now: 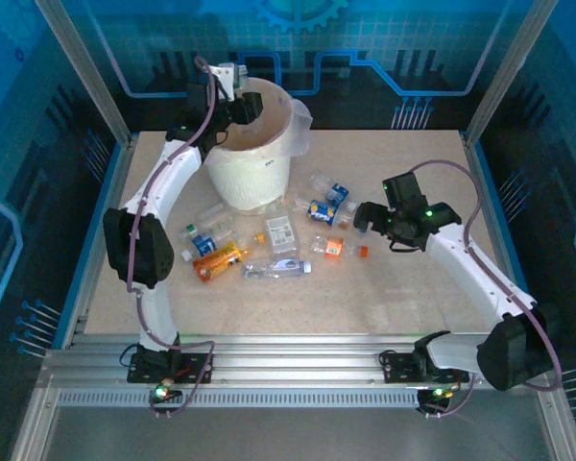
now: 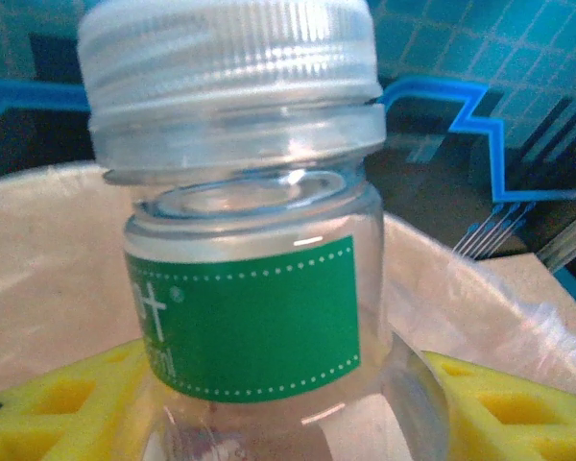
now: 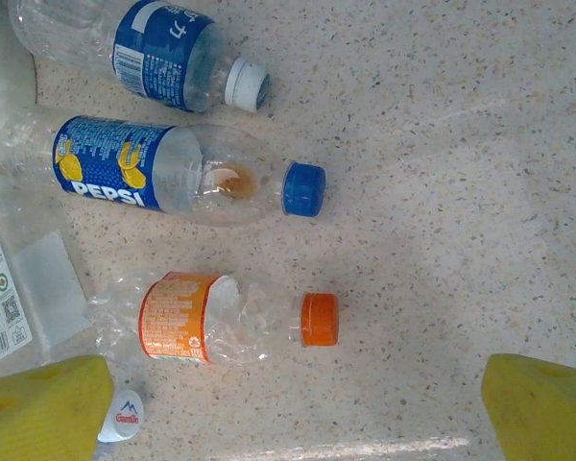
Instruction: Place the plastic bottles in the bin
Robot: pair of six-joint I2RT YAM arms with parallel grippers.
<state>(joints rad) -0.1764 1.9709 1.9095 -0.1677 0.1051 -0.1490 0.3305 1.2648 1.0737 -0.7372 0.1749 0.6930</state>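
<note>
One speckled table point(image 1: 365, 298) carries everything you are working with. The white bin point(image 1: 250, 178) stands toward its far left, with a translucent liner folded over the rim.

Your left gripper point(image 1: 232, 94) hangs above the bin's open mouth. Its yellow fingers point(image 2: 62, 403) pinch a clear green-label bottle point(image 2: 250, 327) with a white screw cap. The bottle is upright in the left wrist view, with the lined bin behind it.

Your right gripper point(image 3: 288, 413) is low over the table right of the bin. Its fingers are spread wide and hold nothing.

The rest of the bottles point(image 1: 276, 267) lie scattered on the table in front of the bin and to its right.

- Pepsi bottle point(image 3: 163, 173): on its side, blue cap, a little brown residue inside.
- Blue-label bottle point(image 3: 163, 58): white cap, just beyond the Pepsi one.
- Orange-label bottle point(image 3: 211, 319): crushed, orange cap, nearest the spread fingers.
- White cap point(image 3: 125, 418) on a clear bottle: just beside the right gripper's left-hand finger.
</note>
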